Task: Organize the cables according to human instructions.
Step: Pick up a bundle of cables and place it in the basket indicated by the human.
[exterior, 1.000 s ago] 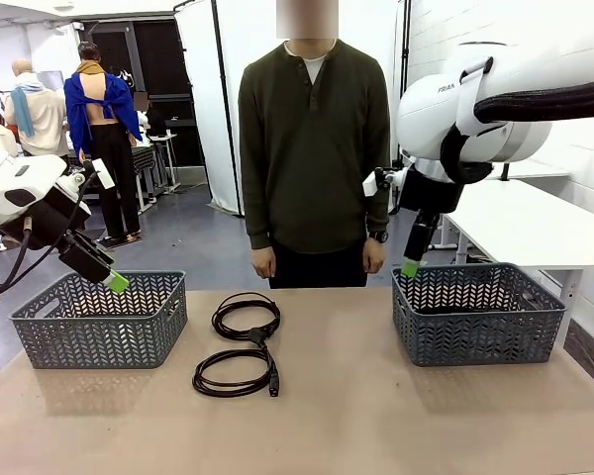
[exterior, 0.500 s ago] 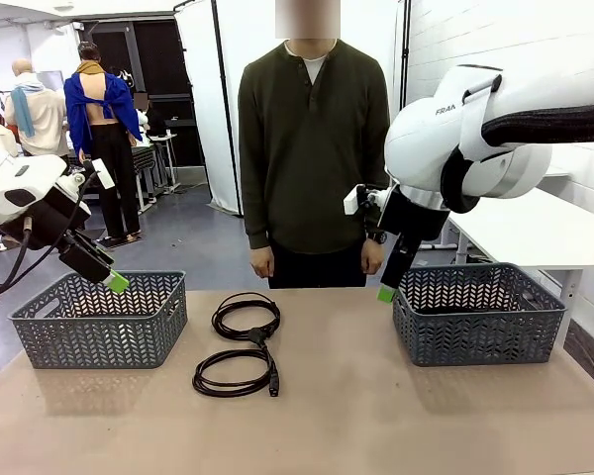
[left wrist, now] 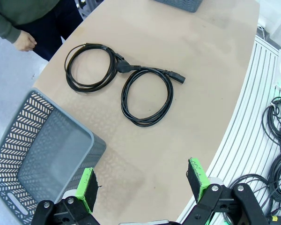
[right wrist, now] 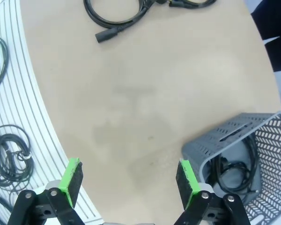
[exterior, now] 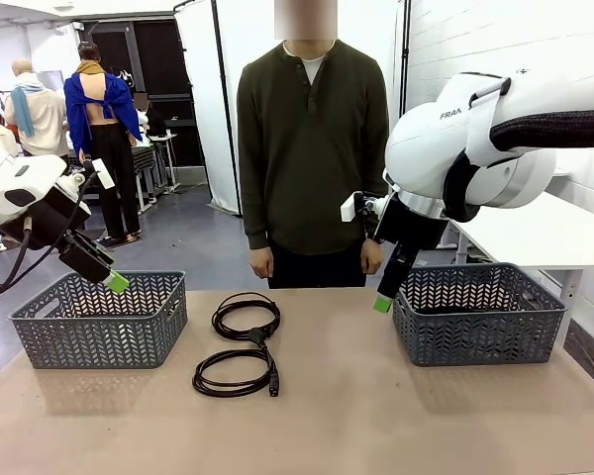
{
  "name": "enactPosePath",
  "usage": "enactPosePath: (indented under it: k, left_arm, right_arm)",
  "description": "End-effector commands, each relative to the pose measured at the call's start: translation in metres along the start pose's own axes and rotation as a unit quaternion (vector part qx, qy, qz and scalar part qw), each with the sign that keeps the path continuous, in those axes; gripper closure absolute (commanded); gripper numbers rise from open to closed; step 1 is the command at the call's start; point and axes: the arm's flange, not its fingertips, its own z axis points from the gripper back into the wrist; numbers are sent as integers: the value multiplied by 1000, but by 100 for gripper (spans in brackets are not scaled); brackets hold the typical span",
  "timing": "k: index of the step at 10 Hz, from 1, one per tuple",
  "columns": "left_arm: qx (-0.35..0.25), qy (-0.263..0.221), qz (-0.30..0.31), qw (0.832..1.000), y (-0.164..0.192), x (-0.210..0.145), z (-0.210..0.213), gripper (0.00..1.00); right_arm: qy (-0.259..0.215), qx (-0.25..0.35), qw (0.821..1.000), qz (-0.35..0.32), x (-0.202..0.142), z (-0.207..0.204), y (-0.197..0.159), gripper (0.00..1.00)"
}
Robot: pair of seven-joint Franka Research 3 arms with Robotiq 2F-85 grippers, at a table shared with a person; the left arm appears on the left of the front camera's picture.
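Observation:
Two black coiled cables lie mid-table, the far cable (exterior: 258,337) touching the near cable (exterior: 272,381). In the left wrist view they show as the far cable (left wrist: 124,68) and the near cable (left wrist: 171,93). My left gripper (exterior: 116,281) hangs open above the left basket (exterior: 99,332), its fingers wide apart (left wrist: 141,186). My right gripper (exterior: 382,303) hovers open just left of the right basket (exterior: 475,327), over bare table (right wrist: 129,180). Another cable (right wrist: 225,166) lies inside that right basket (right wrist: 215,136). The human (exterior: 312,148) stands at the far edge, arms down.
The left basket (left wrist: 18,136) looks empty from above. The plug of the near cable (right wrist: 105,35) lies at the top of the right wrist view. More cables (right wrist: 9,154) lie on a white ribbed surface beside the table. Mannequins stand far behind on the left.
My right arm has swung left and down, from above the right basket to just outside its left rim. The left arm, the cables and the human have not moved.

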Motion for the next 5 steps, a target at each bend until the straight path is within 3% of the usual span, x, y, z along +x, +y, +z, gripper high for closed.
enactPosePath:
  k: [1,5]
  left_arm:
    - [-4,-3,0,1000,2,-1,0,0]
    - [-4,-3,0,1000,2,-1,0,0]
  right_arm:
    - [-1,-2,1000,-3,-1,0,-2,0]
    - [-1,-2,1000,-3,-1,0,-2,0]
